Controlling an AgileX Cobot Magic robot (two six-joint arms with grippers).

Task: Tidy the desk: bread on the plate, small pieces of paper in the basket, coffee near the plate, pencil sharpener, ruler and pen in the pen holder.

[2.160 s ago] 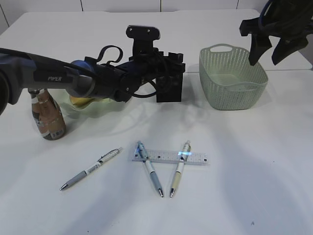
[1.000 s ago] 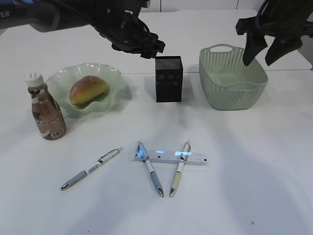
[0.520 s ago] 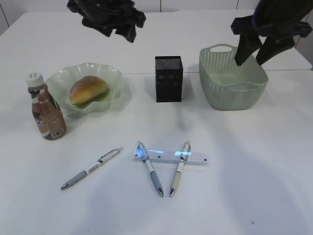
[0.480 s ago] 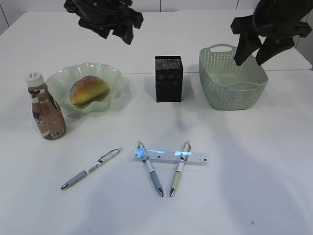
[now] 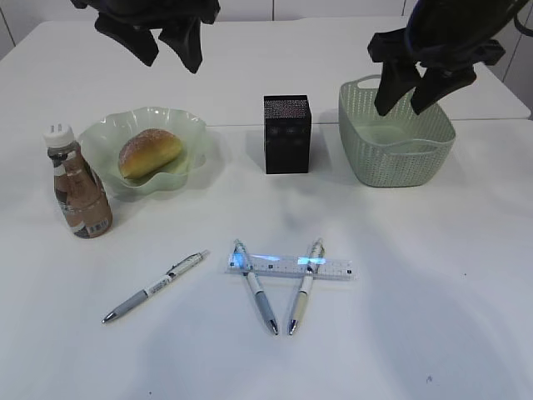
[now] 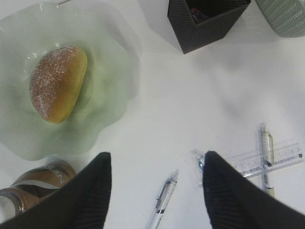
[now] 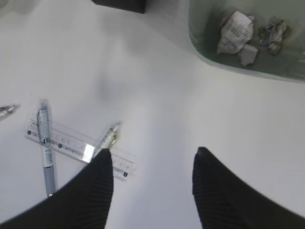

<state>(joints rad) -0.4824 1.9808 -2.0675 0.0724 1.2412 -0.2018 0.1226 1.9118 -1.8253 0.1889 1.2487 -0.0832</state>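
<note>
Both grippers, left (image 6: 155, 191) and right (image 7: 152, 186), hang released and empty above the desk (image 5: 433, 275); risk: ruler (image 5: 290, 267) lies flat across two pens (image 5: 256, 287) near the front edge, so a pinch may skid it or drag both along.

We see the bread (image 5: 150, 153) on the plate (image 5: 190, 132) at the left, the coffee (image 5: 77, 185) beside it, and the ruler (image 5: 289, 267) lying across two pens near us.
</note>
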